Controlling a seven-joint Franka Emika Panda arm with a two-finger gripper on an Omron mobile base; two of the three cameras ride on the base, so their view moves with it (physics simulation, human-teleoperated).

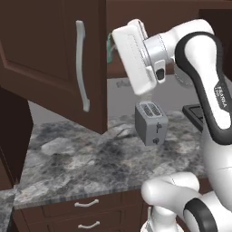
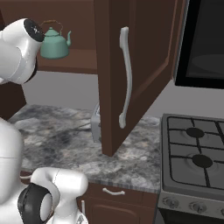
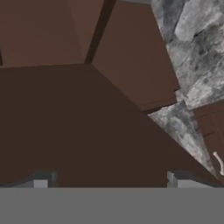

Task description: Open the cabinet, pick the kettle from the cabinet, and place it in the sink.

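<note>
kettle (image 2: 54,43), teal-green with a thin arched handle, sits upright on the bottom board of the cabinet (image 2: 144,52), toward its left side, spout pointing right. in the left base view only a sliver of teal (image 1: 109,45) shows past the edge of the open left door (image 1: 54,59). both dark brown doors stand swung out over the counter, each with 1 long silver bar handle (image 2: 125,76). the gripper (image 3: 109,180) has its 2 fingertips (image 3: 41,181) spread wide with nothing between them, facing a brown cabinet surface. the white hand (image 1: 136,56) hangs in front of the cabinet opening. below, a grey toaster (image 1: 151,122) stands on the marbled counter (image 1: 77,158). a gas stove (image 2: 194,157) lies to the right.
</note>
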